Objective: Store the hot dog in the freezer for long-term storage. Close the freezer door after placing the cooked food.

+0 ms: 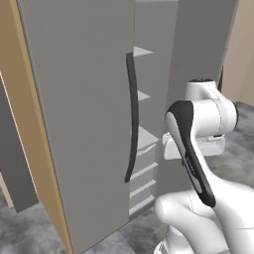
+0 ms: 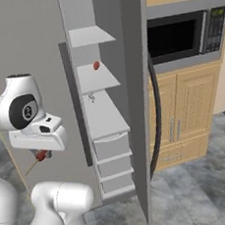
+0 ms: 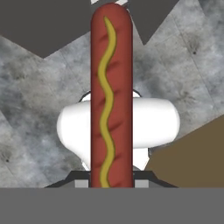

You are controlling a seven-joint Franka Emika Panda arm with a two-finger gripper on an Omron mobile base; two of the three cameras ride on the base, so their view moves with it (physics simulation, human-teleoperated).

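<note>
The long red hot dog with a wavy yellow mustard line (image 3: 111,96) sits clamped in the claw (image 3: 111,183), beside the open grey freezer (image 2: 102,115), whose door (image 2: 140,101) stands ajar.

Freezer (image 2: 109,60) shelves (image 2: 95,78): small red item (image 2: 96,65) on 2nd shelf, grey mottled floor (image 2: 202,188) below

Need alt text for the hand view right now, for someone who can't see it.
A red hot dog with a wavy yellow mustard line runs up the middle, clamped in the shut gripper. Behind it lies mottled grey floor.
</note>
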